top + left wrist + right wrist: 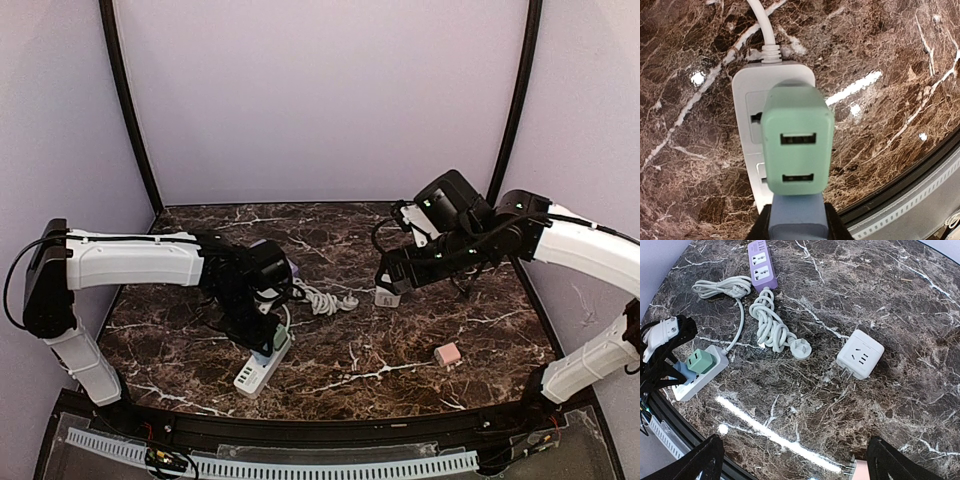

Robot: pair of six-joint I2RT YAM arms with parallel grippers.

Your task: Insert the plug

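Note:
A white power strip (pixel 747 100) lies near the table's front left (pixel 255 375). A green plug (pixel 797 145) with two USB ports stands in it. Right beside the green one, a blue plug (pixel 795 215) stands on the strip, with my left gripper (pixel 796 222) shut on its sides. In the right wrist view, both plugs (pixel 701 361) sit close together on the strip. Whether the blue plug's pins are seated is hidden. My right gripper (pixel 795 462) hangs open above the table's middle right (pixel 395 275), holding nothing.
A white cube adapter (pixel 860 354) lies on its side with its pins showing. A pink plug (pixel 447 353) sits front right. A purple power strip (pixel 761 263) and a coiled white cable (pixel 771 325) lie at centre left. The table's front edge (pixel 900 190) is close to the white strip.

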